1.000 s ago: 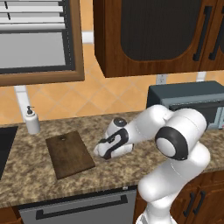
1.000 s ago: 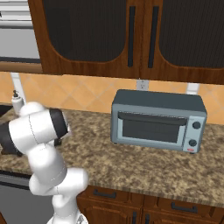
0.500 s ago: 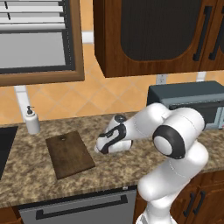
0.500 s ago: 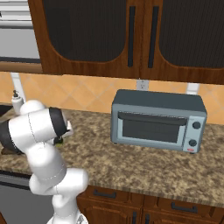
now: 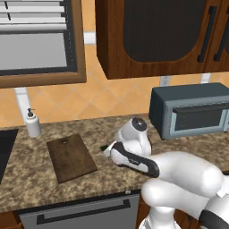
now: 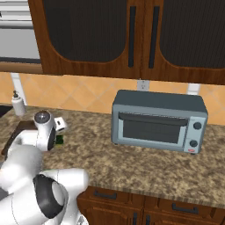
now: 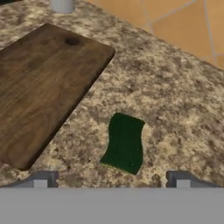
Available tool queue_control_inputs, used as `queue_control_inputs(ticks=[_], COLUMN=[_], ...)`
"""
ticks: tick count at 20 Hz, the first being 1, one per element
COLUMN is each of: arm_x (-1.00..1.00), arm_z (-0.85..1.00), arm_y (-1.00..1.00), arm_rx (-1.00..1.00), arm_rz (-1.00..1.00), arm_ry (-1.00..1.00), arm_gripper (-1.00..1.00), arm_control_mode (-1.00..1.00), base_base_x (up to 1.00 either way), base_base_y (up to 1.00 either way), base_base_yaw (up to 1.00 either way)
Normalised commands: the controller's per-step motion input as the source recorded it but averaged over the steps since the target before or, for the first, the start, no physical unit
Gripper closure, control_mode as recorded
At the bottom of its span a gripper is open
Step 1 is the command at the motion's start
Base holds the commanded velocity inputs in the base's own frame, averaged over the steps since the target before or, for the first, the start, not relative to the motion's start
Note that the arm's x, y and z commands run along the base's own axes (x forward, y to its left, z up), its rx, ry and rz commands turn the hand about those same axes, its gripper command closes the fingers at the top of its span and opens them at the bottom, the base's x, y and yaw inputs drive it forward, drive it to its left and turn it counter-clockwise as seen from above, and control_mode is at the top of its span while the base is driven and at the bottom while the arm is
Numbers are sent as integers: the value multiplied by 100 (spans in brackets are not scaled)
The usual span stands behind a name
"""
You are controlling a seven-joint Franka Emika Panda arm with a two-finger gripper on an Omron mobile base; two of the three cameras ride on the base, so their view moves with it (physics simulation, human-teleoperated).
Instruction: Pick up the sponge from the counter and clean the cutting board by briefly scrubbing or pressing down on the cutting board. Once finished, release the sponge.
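The dark green sponge lies flat on the speckled granite counter, just right of the dark brown cutting board. My gripper hovers low over the sponge, open wide, with one fingertip to each side of its near end and nothing held. From the left base view the gripper sits at the board's right edge, with a sliver of sponge showing beside it. In the right base view the sponge peeks out by my wrist.
A white soap dispenser stands behind the board at the wall. A grey toaster oven sits on the counter to the right. Dark wooden cabinets hang overhead. A dark cooktop edge borders the far left.
My arm has folded lower and the hand has shifted to the right above the counter. The sponge and board lie where they were.
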Motion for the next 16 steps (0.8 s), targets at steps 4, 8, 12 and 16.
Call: queue_control_inputs(ticks=[4,8,12,16], arm_x=[-97,-57,-61,-39], arm_z=[100,100,100,100], arm_y=[-25,-24,-34,-39], arm_rx=[9,23,13,2], arm_rz=[5,0,0,-7], arm_ry=[-20,-1,2,13], arm_gripper=[-100,-100,-100,-100], arm_control_mode=[-100,-100,-100,-100], base_base_x=[0,0,0,0], base_base_y=[0,0,0,0], base_base_yaw=[0,0,0,0])
